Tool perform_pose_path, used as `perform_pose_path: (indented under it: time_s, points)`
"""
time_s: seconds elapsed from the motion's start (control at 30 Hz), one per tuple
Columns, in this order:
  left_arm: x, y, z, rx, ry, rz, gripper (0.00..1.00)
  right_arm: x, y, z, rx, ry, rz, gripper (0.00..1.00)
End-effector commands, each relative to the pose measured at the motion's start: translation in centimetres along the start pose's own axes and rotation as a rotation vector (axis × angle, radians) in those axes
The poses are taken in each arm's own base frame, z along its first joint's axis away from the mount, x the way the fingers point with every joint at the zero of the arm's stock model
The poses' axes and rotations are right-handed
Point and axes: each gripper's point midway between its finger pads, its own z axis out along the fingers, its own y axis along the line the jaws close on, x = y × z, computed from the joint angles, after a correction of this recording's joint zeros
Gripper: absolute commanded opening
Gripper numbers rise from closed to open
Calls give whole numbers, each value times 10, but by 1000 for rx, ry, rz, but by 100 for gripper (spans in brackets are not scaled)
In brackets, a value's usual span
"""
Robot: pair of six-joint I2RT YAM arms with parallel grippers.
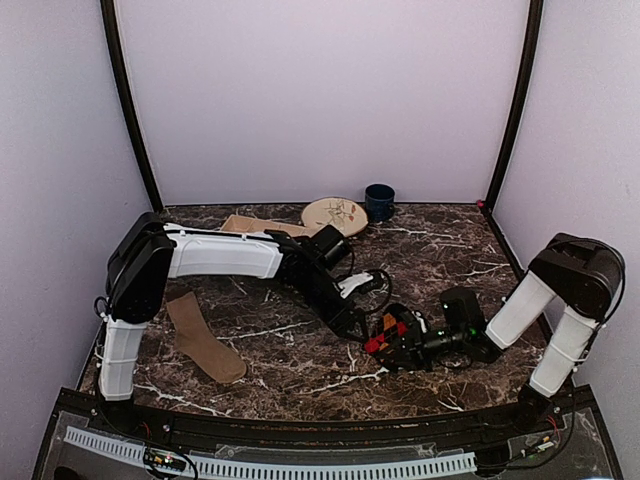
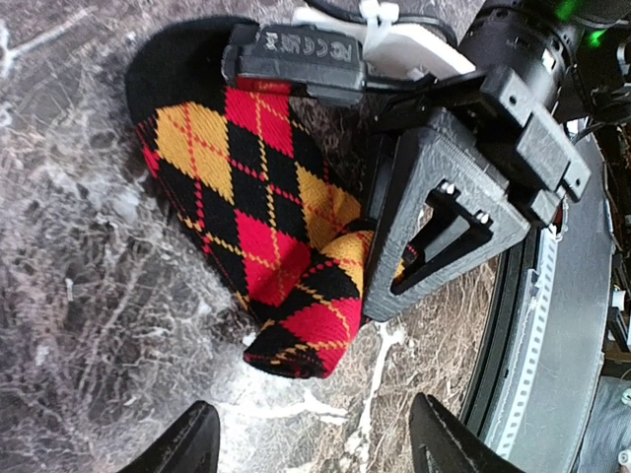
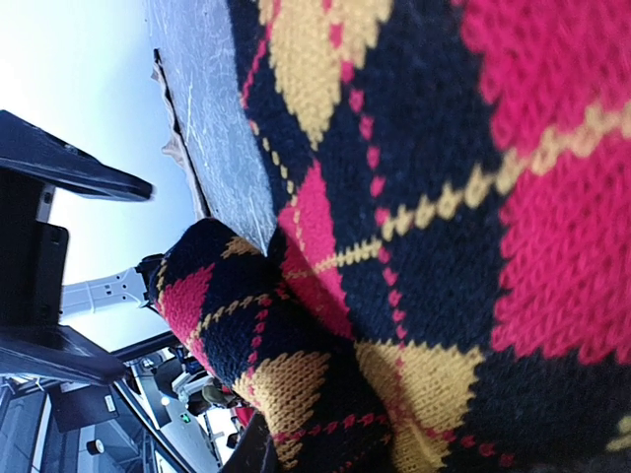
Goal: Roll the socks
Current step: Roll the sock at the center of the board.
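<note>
- At the near centre of the table [image 1: 440, 250], the argyle sock [image 2: 246, 197] lies on the marble surface between the two arms. One end is flat; the other end is doubled over into a short, thick fold.
- Right gripper [image 1: 395, 333]: reaches in from the right and appears clamped on the folded end. The right wrist view is filled with argyle knit and shows a rolled tube of fabric close to the lens. Probable purpose: to pin the started roll so that the fabric does not spring back flat.
- Left gripper [image 2: 314, 409]: fingers stand well apart with only bare marble between them, just beside the folded end of the sock. It holds nothing. Probable purpose: a clear approach for a fresh hold on the fold while the other arm secures it.
- Tan sock [image 1: 205, 340]: lies flat and stretched out on the left side of the table, near the left arm's base and well apart from both grippers. Neither gripper is near it.
- Assessment: rolling is begun on the argyle sock only. The roll is loose and partial. If the right gripper releases before the left one has hold, the fold is likely to unroll.
</note>
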Motion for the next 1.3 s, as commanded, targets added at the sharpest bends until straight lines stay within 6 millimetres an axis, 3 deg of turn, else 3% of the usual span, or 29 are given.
perform_pose_path:
  time_s: [0.0, 0.47, 1.27]
  points:
    - [1, -9, 7, 25, 16, 21, 69, 2, 3, -1, -46, 10, 26, 14]
    - [-10, -6, 23, 44, -33, 19, 69, 4, 3, -1, -62, 20, 27, 13]
    - [8, -13, 41, 127, 4, -25, 60, 4, 7, -1, -114, 39, 36, 12]
